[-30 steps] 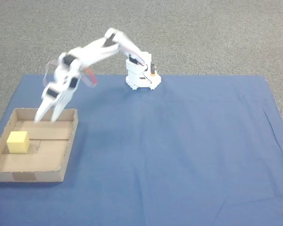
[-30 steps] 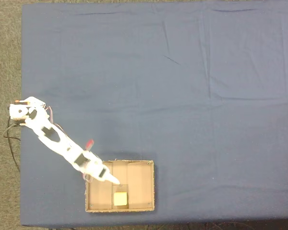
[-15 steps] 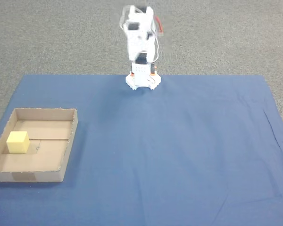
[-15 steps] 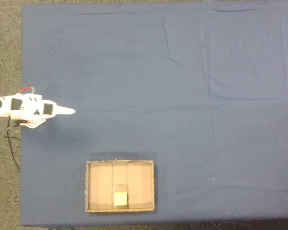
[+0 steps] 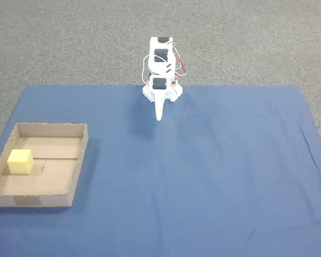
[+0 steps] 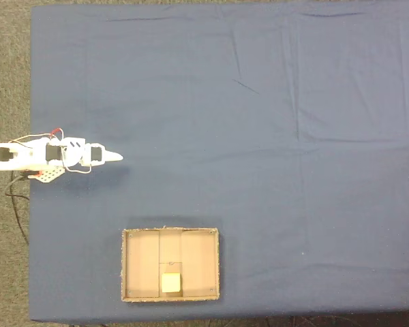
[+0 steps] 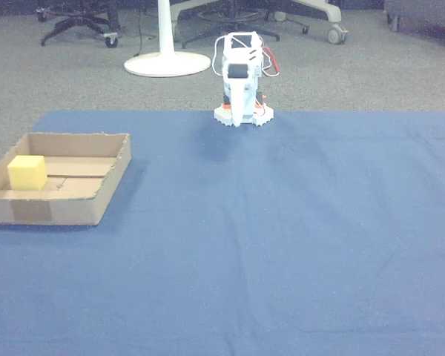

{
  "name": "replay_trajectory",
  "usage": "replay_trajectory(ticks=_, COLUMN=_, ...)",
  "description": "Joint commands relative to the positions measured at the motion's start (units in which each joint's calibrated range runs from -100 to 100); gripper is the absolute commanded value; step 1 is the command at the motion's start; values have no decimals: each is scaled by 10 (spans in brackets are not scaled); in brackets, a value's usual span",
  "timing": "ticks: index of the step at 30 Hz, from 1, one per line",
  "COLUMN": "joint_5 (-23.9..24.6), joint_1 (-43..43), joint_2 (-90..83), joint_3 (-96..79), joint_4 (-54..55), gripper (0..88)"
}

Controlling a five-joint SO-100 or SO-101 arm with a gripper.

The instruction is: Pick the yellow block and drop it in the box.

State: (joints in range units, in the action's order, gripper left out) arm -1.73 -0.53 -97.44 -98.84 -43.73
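Nearest the camera, the yellow block (image 5: 20, 161) is already sitting on the floor of the box (image 5: 78, 160), by its left wall in a fixed view. Further back, the gripper (image 5: 160, 117) is folded over the arm's base, fingers pressed together into one point, holding nothing. So the drop looks done; nothing's left except parking the arm.

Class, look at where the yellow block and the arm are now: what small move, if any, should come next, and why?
Probably none beyond settling at rest: the yellow block already lies inside the box, and the gripper, apparently shut and empty, is folded near the arm's base, far from the box.
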Motion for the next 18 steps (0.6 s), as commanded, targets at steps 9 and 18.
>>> replay_trajectory(ticks=9, joint_5=6, joint_1=25, joint_2=-2, joint_3=-9, joint_4=-39, gripper=2)
replay_trajectory(ticks=18, joint_5=9, joint_1=20, joint_2=-2, joint_3=-9, joint_4=-40, gripper=2)
